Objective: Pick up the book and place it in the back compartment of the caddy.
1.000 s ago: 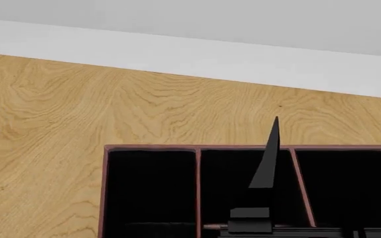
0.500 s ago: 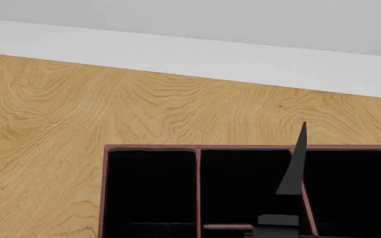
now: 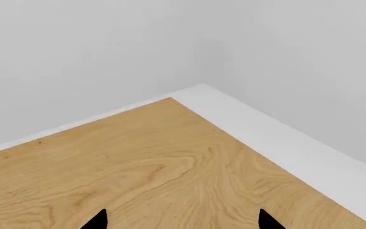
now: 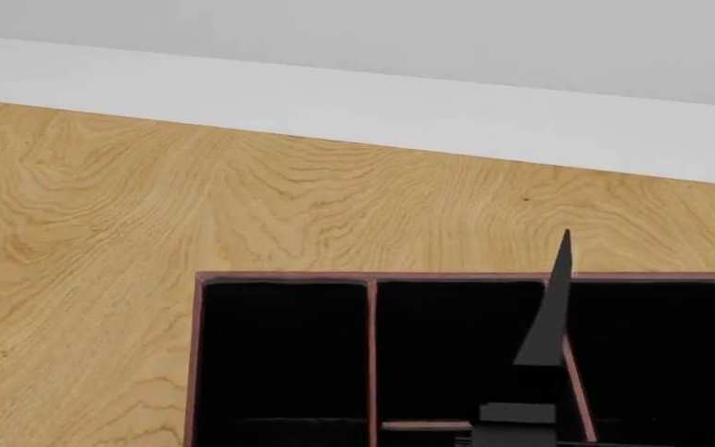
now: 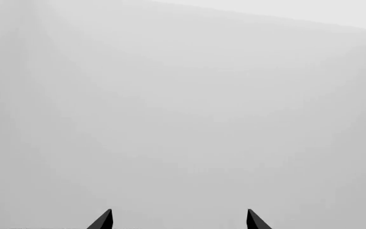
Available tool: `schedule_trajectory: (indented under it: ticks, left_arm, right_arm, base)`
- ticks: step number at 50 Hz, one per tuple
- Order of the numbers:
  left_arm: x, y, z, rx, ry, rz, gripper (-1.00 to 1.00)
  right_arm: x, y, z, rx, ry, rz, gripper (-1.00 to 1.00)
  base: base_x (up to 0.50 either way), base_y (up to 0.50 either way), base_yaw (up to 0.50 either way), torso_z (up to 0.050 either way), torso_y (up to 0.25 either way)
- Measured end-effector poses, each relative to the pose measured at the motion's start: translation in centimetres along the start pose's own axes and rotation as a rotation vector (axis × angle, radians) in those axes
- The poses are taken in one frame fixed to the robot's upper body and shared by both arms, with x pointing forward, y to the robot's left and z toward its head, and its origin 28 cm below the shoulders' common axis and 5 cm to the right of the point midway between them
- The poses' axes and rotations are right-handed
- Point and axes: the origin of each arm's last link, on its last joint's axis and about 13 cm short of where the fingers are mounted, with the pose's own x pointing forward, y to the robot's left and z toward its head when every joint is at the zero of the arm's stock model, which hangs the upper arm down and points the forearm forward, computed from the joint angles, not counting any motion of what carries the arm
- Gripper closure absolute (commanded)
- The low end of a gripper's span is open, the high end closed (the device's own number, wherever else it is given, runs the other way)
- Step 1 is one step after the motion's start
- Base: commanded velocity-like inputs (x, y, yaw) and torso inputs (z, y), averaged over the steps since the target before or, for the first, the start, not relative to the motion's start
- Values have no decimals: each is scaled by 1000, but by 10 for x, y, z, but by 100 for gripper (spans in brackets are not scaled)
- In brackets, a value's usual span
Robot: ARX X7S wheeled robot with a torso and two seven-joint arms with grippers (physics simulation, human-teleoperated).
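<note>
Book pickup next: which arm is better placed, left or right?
Left, tentatively. The left gripper is open and its camera looks onto the light wooden table; the open right gripper faces only blank grey wall. The book is in no view, so this is a weak call.

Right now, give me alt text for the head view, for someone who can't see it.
A black caddy with pinkish-brown dividers sits on a wooden table, cut off at the bottom edge. One dark gripper finger points up over its back sections; no book shows.
</note>
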Motion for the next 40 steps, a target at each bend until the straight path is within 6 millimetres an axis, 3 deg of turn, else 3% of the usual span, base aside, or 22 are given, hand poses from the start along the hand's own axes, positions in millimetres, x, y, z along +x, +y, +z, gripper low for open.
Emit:
schedule_trajectory:
  ticks: [14, 40]
  left_arm:
    - [26, 2, 6, -28, 188, 0, -100]
    - [37, 8, -39, -18, 393, 95, -100]
  right_arm:
    - [1, 1, -2, -3, 4, 4, -100]
    - [0, 1, -2, 4, -1, 8, -100]
  base:
    - [0, 0, 0, 0, 0]
    - [0, 0, 0, 0, 0]
